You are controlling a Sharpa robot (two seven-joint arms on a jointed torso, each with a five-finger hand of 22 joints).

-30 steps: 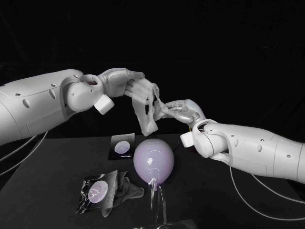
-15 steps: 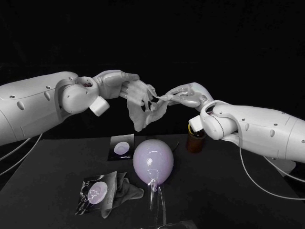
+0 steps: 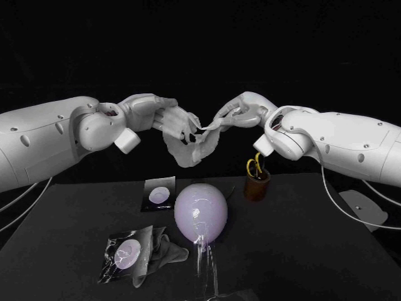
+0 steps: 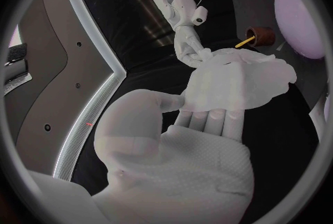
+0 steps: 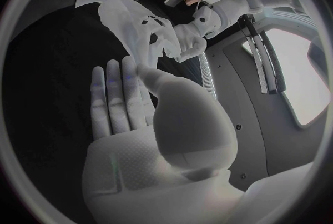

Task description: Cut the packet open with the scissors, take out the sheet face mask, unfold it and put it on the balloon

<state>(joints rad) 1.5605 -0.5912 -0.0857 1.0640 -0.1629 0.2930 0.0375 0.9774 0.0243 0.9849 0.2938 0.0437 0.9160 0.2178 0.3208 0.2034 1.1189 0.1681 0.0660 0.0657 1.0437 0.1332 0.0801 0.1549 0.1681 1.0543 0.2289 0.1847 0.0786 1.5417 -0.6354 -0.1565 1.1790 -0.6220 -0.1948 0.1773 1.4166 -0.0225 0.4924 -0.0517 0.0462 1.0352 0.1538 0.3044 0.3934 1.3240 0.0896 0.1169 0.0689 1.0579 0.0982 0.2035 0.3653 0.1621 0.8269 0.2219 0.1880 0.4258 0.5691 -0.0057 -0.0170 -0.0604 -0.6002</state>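
Note:
The white sheet mask hangs crumpled in the air between both hands, above the table. My left hand holds its left upper part; my right hand pinches its right upper edge. In the left wrist view the mask lies across my left hand's fingers, and the right hand grips its far edge. The pale purple balloon stands on a clear stand below the mask. The cut packet lies front left. The scissors stand in a brown cup.
A square packet with a pale oval on it lies behind the balloon on the left. A crumpled grey sheet rests beside the cut packet. The brown cup stands just right of the balloon, under my right forearm.
My right hand has risen and drawn to the right with the mask's edge, spreading the mask's top. The right arm lifted off the brown cup, which now shows.

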